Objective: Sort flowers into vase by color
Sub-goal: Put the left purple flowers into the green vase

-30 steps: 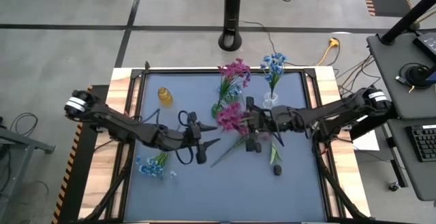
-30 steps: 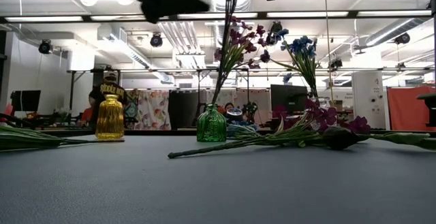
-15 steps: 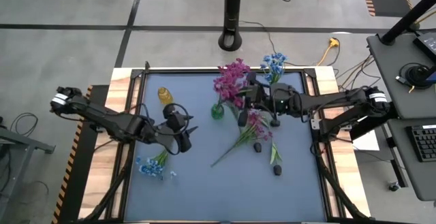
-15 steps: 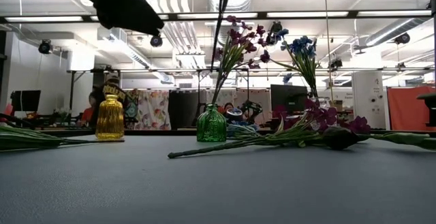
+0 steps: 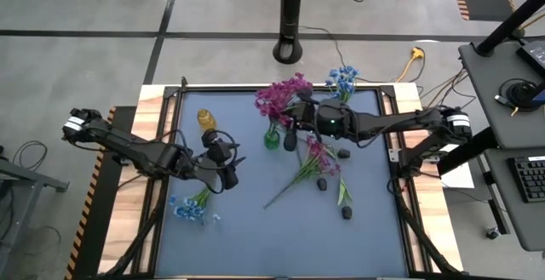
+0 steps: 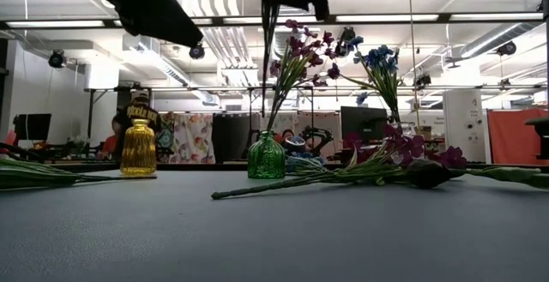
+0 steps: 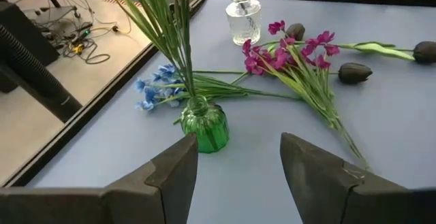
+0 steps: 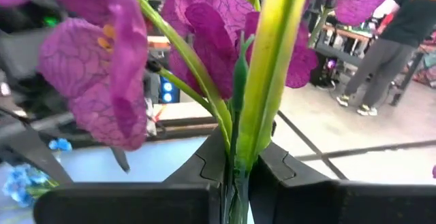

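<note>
The right tool is clamped tight on a magenta sprig, carrying it just above the green vase, which already holds one magenta bunch. The held stem hangs roughly upright, blossoms up, cut end down; from the low view I think its tip sits near the vase's mouth, though that is hard to judge. To do this well, keep the stem vertical, line its end over the narrow neck, and lower slowly past the stems already inside. The left tool waits with fingers spread and empty, short of the green vase. More magenta flowers lie on the counter beside that vase.
</note>
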`<state>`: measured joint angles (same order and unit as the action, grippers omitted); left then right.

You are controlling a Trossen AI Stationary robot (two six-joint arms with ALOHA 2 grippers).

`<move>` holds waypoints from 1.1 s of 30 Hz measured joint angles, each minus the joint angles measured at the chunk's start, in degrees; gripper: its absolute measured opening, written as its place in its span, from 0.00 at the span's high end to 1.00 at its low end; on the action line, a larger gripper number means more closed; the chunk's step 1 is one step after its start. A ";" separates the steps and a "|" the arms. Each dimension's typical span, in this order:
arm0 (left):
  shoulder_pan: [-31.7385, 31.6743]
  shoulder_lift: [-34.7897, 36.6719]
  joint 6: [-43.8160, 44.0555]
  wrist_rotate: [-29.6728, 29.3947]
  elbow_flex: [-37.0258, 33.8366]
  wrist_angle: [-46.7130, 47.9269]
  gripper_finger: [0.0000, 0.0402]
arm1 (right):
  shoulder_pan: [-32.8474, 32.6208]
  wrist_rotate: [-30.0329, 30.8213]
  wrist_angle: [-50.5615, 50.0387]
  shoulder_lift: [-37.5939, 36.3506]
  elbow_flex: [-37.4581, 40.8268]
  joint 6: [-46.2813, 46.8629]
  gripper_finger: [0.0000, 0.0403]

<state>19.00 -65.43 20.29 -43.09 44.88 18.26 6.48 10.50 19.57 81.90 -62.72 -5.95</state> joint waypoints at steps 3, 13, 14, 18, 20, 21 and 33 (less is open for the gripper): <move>0.00 0.00 -0.27 -0.03 0.00 0.04 0.52 | 0.72 0.00 0.24 0.34 0.00 0.65 0.93; 0.00 0.00 -0.30 -1.57 0.02 0.13 0.52 | 1.81 0.01 -0.75 0.78 0.11 1.59 0.93; 0.00 0.00 -0.28 -1.57 0.02 0.14 0.52 | 1.81 0.00 -1.07 0.78 0.11 1.70 0.93; 0.00 0.00 -0.28 -1.57 0.07 0.17 0.52 | 1.81 0.00 -1.33 1.10 0.11 2.28 0.93; 0.00 0.00 -0.28 -1.57 0.07 0.17 0.52 | 1.81 0.02 -1.65 1.28 0.11 2.31 0.93; 0.00 0.00 -0.30 -1.57 0.07 0.17 0.52 | 1.81 0.02 -1.40 1.57 0.11 2.37 0.93; 0.00 -0.02 -0.30 -2.88 0.08 0.11 0.52 | 1.81 0.02 -0.76 3.42 0.13 2.92 0.93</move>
<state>19.00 -65.45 19.99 -45.97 44.97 18.37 8.29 10.52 18.81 85.32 -62.59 -3.03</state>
